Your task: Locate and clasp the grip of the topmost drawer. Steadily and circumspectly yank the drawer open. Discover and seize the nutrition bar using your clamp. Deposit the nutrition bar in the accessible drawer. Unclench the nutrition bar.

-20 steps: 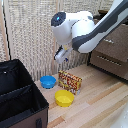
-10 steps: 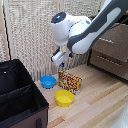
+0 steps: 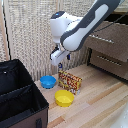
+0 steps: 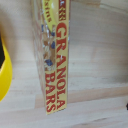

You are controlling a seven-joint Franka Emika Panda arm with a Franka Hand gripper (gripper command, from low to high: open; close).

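Wrist view: straight below the camera, the granola bar box [image 4: 54,60], standing on its long edge on the pale wooden table top [image 4: 95,50], red "GRANOLA BARS" lettering along the narrow top face, a slice of the yellow bowl [image 4: 4,70] just beside it. Only slivers of the fingers in that view, so no telling from there how the tool stands. Exterior view, nearest first: a black bin [image 3: 20,95] with an inner divider, nothing visible inside; then the yellow bowl [image 3: 64,98], seemingly empty; behind it the box [image 3: 70,80], upright, near both bowls; then the blue bowl [image 3: 48,81], also seemingly empty. Above the box, the gripper [image 3: 59,64], hovering, not touching; open or closed, impossible to tell at this size. Farthest, at the exterior view's right, the dresser with the top drawer [image 3: 107,42], whose state is hard to judge from here. Risks from here: tipping the box flat with an off-centre descent, since a box on edge topples easily; knocking the yellow bowl, so close alongside; slipping on glossy cardboard if clamped too near one end.
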